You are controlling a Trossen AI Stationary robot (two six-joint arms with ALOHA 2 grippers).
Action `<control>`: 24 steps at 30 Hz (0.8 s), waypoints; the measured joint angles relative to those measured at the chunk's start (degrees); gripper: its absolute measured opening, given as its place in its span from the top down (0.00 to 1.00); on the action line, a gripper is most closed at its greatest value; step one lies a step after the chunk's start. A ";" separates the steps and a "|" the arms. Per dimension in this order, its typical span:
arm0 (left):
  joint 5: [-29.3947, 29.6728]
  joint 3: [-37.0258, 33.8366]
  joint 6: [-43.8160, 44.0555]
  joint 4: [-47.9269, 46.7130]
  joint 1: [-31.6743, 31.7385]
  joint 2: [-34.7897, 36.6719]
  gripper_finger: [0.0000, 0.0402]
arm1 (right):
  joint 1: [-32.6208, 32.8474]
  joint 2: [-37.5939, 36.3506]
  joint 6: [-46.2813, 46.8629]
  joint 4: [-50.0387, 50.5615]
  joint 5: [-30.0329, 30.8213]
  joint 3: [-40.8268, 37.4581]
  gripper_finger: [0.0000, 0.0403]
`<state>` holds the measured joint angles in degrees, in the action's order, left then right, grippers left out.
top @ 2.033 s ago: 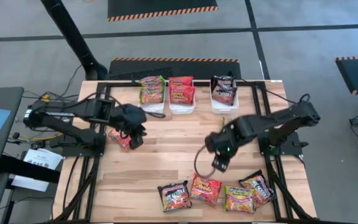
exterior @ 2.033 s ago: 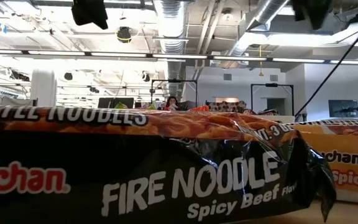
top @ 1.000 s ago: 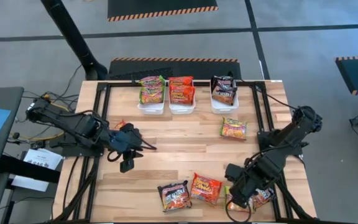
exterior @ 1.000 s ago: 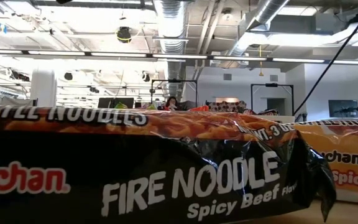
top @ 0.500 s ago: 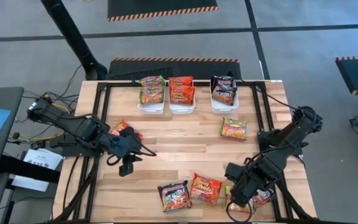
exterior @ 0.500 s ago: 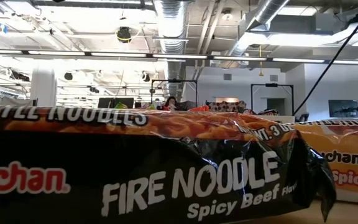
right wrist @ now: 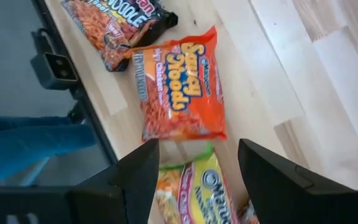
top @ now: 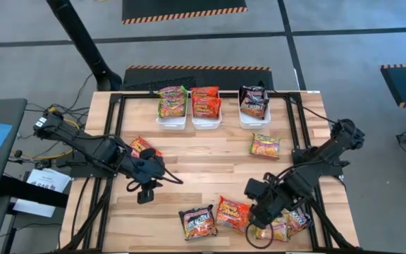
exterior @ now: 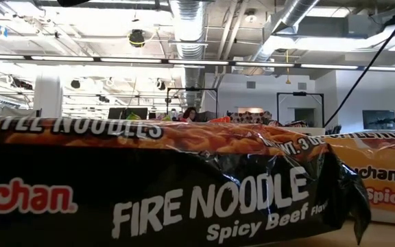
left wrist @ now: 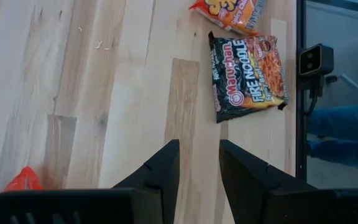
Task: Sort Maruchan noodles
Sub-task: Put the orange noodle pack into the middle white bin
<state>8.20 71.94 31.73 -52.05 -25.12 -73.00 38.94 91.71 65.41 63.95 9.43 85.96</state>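
Of the Maruchan noodles, a black packet (top: 197, 221), a red-orange one (top: 233, 213), a green-yellow one (top: 277, 228) and a black-purple one (top: 299, 218) lie flat along the near edge. Another green-yellow packet (top: 264, 145) lies mid-right and a red one (top: 141, 148) mid-left. My left gripper (top: 145, 192) hovers open above bare wood, left of the black packet (left wrist: 247, 78). My right gripper (right wrist: 197, 155) hangs open over the red-orange packet (right wrist: 179, 93) and the green-yellow packet (right wrist: 197, 190), with nothing between its fingers.
Three white bins (top: 172, 118) (top: 206, 121) (top: 254, 118) at the far edge hold green-yellow, red-orange and black packets. The black packet (exterior: 156, 185) fills the low view, the red-orange one (exterior: 382, 178) to its right. Bare wood (top: 203, 169) spans the table's middle.
My left gripper has moved a little toward the near edge, uncovering the red packet behind it. My right gripper has shifted toward the near edge and has turned at the wrist. No packet has moved.
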 joint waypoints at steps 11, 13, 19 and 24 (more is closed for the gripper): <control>-0.29 0.00 0.52 -0.54 0.00 -0.16 0.76 | -3.58 9.44 -7.50 -5.98 -3.27 -0.09 0.39; -0.30 0.00 0.52 -0.84 0.00 -0.16 0.76 | -4.08 11.14 -7.74 -7.41 -5.16 -0.06 0.39; -0.27 0.00 0.57 -1.27 0.00 -0.16 0.76 | -4.97 15.54 -10.38 -13.68 -9.89 -0.03 0.39; -0.28 0.00 0.68 -1.25 0.00 -0.16 0.76 | -5.59 18.82 -12.34 -16.44 -12.19 -0.03 0.39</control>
<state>7.92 71.94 32.40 -53.30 -25.12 -73.17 33.35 110.53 53.07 47.51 -2.75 85.93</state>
